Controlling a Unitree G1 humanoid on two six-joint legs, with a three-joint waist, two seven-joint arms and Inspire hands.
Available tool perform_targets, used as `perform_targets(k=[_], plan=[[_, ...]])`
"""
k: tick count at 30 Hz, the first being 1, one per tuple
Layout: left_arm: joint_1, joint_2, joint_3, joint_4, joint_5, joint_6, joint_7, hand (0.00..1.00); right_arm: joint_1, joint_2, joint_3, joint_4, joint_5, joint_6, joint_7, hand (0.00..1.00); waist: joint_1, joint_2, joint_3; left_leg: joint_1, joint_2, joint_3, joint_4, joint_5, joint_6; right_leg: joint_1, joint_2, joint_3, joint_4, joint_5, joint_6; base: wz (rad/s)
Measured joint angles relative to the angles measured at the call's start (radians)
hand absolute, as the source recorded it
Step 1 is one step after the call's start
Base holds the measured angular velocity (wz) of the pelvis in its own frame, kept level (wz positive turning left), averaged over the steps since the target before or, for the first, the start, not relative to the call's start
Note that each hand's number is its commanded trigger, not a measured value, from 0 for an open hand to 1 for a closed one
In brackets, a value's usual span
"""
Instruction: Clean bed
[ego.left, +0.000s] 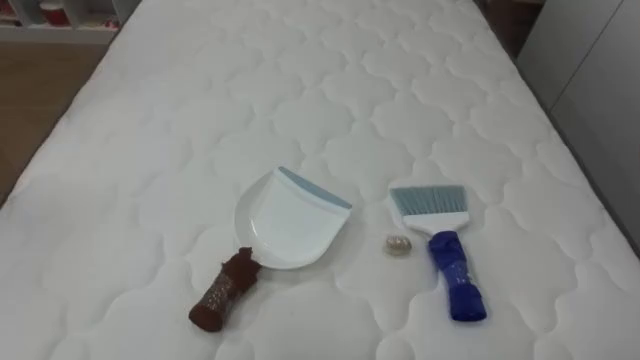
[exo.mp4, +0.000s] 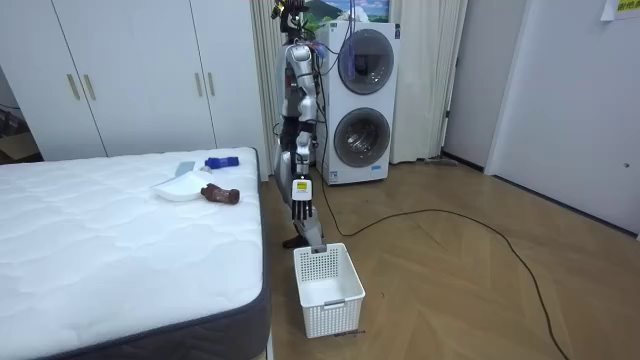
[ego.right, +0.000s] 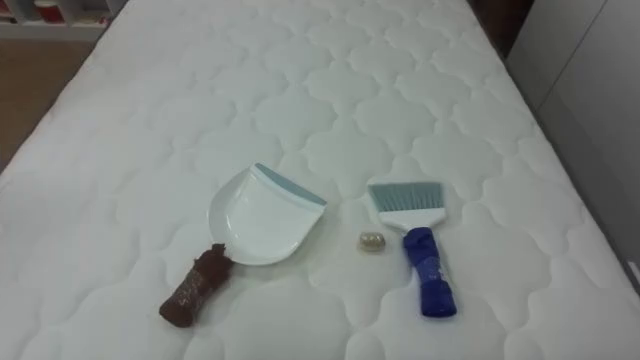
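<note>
I see white dustpan (ego.left: 290, 220) on bed (ego.left: 300, 80) | crumpled wad (ego.left: 398, 245) at its 3 o'clock | blue-handled brush (ego.left: 445, 250) further along at 3 | left robot hand (exo.mp4: 301, 208) hanging by the bed edge, grip I cannot tell

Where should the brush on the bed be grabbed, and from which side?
Probably by the blue handle of the brush. It lies flat on the mattress, handle toward the robot, bristles pointing away, so come down from above at the near side and close across the handle's width. The small scrap sits just left, apart from it.
</note>
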Motion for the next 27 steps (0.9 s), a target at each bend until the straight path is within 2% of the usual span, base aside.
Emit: perform_targets(k=[4,10,14,19,24,27], plan=[[-0.001,0.000,0.000,0.000,-0.001,0.000,0.001,0.00,0.000,0.000,0.001,0.000,0.000,0.011,0.004,0.00,0.000,0.000,0.0003,-0.001,0.000,-0.003,0.000,0.000,0.000,0.004,0.000,-0.001,0.000,0.000,0.000,0.00],[-0.005,0.000,0.013,0.000,-0.002,-0.003,0.014,0.00,0.001,0.000,0.001,-0.007,0.000,0.007,-0.002,0.00,0.001,-0.002,0.0023,-0.001,0.000,-0.002,0.001,0.000,0.000,0.006,0.000,-0.003,0.000,-0.001,-0.001,0.01],[-0.012,-0.002,0.040,0.000,-0.003,-0.013,0.063,0.00,-0.005,-0.001,-0.001,-0.007,0.007,0.006,-0.021,0.00,0.003,-0.007,0.0047,-0.001,0.000,-0.003,0.000,0.000,0.000,0.006,0.000,-0.008,0.001,-0.001,-0.001,0.00],[-0.006,-0.005,0.079,-0.002,-0.006,-0.015,0.122,0.00,-0.005,-0.001,-0.002,-0.007,0.024,0.006,-0.047,0.00,0.004,-0.007,0.0027,-0.001,0.000,-0.002,-0.001,0.000,0.000,0.005,0.000,-0.010,0.000,-0.001,-0.001,0.00],[0.005,-0.006,0.143,-0.027,-0.093,-0.021,0.195,0.00,-0.005,-0.001,-0.002,-0.007,0.025,0.005,-0.058,0.00,0.005,-0.007,-0.0005,-0.006,0.000,-0.003,-0.001,0.000,0.000,0.001,0.000,-0.014,-0.001,-0.001,-0.002,0.01],[0.005,-0.005,0.168,-0.093,-0.169,-0.044,0.259,0.00,-0.013,-0.005,-0.003,-0.005,0.019,-0.010,-0.071,0.00,0.006,-0.006,-0.0007,-0.004,0.001,-0.004,-0.001,0.000,0.000,0.004,0.000,-0.014,-0.001,-0.001,-0.002,0.00]])
